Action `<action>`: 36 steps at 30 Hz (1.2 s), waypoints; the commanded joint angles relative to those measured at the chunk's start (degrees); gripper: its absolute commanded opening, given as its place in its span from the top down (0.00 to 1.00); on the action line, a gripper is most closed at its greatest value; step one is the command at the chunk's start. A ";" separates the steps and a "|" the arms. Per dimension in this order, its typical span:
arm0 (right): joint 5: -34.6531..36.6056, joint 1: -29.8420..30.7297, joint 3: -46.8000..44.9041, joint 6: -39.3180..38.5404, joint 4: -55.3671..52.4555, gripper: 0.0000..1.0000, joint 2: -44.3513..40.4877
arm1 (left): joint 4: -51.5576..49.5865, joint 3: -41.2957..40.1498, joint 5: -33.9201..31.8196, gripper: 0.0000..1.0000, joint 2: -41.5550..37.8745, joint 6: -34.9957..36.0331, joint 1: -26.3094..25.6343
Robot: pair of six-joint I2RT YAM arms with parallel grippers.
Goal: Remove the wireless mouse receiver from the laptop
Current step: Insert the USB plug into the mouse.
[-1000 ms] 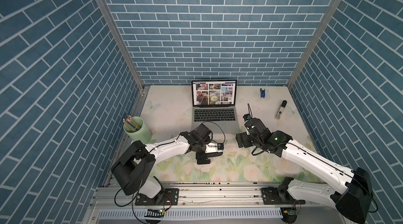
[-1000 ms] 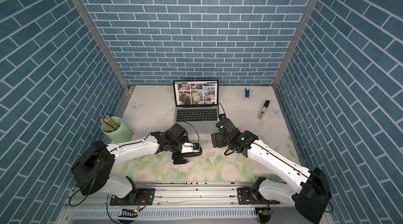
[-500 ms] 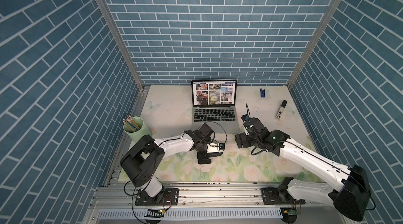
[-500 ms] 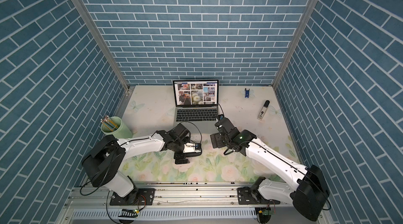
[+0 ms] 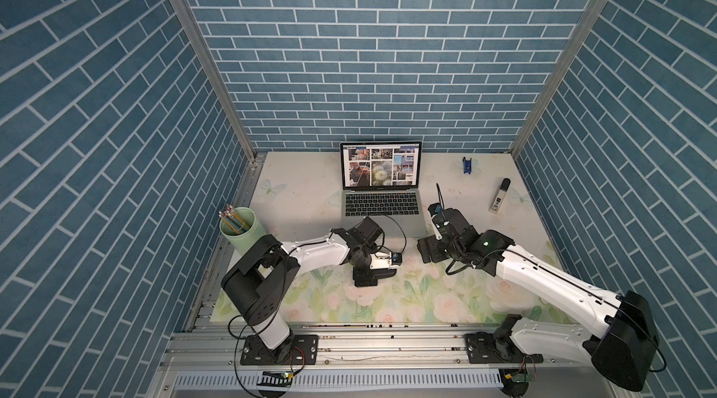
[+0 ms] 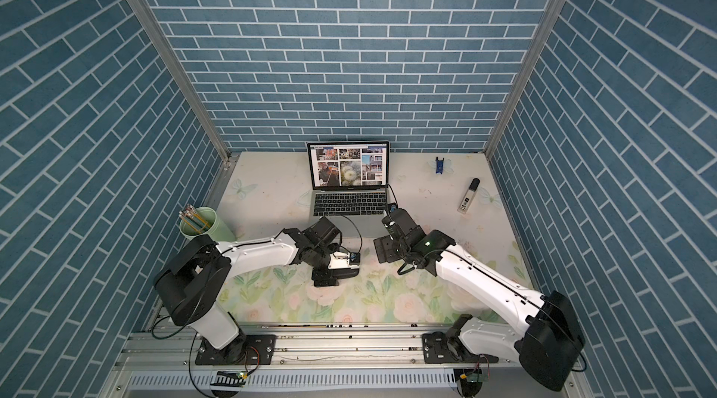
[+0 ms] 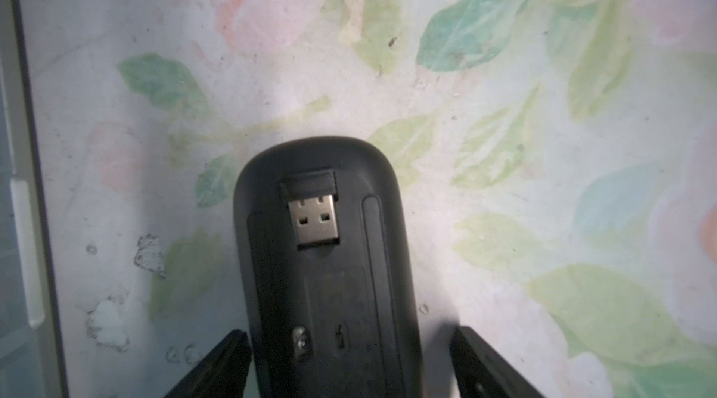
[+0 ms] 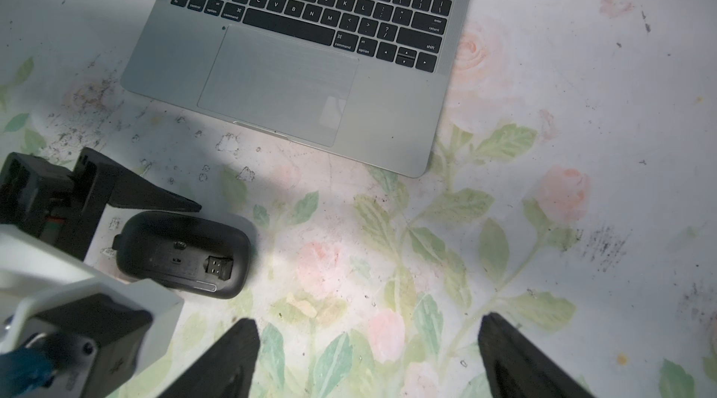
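Metal-tipped receiver (rectangular) nests in matte oval mouse.

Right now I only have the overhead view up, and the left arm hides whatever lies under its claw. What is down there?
Observer: A black mouse, belly up on the flowered mat, between the fingers of the left claw.
Operator: Is it clamped?
Observer: No. The left wrist view shows a gap between the mouse and one finger; the jaws stand open.
Operator: And the receiver?
Observer: The wireless mouse receiver sits in a slot in the mouse's underside, metal plug showing, not in the laptop.
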 commanded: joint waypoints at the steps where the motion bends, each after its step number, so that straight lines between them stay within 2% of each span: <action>1: -0.43 -0.47 0.19 -1.16 0.44 0.09 0.19 | -2.28 1.04 -1.25 0.18 1.77 0.60 0.25; 8: -0.79 -0.56 0.01 -1.26 0.54 0.09 0.36 | -2.68 0.81 -2.14 0.22 2.30 0.94 0.33; 15: -1.28 -0.65 -0.26 -1.08 0.83 0.10 0.44 | -2.05 -0.34 -2.66 0.32 1.56 1.14 0.34; 24: -1.61 -0.80 -2.08 0.94 1.78 0.18 -1.04 | -1.70 -0.04 -2.56 0.37 1.99 0.73 0.35; 27: -4.87 -1.11 -4.94 3.52 3.81 0.27 -2.75 | -1.52 -0.26 -2.45 0.37 1.87 0.40 0.35; 28: -6.42 -1.25 -6.34 5.02 5.17 0.34 -3.48 | -1.43 -0.26 -2.33 0.37 1.85 0.14 0.35; 33: -18.82 -1.42 -16.07 13.43 16.54 0.57 -6.54 | -0.84 -0.18 -1.40 0.37 1.68 -0.87 0.35; 36: -24.52 -1.42 -20.67 17.99 24.22 0.61 -7.14 | -0.21 -0.35 -1.05 0.37 1.70 -1.34 0.35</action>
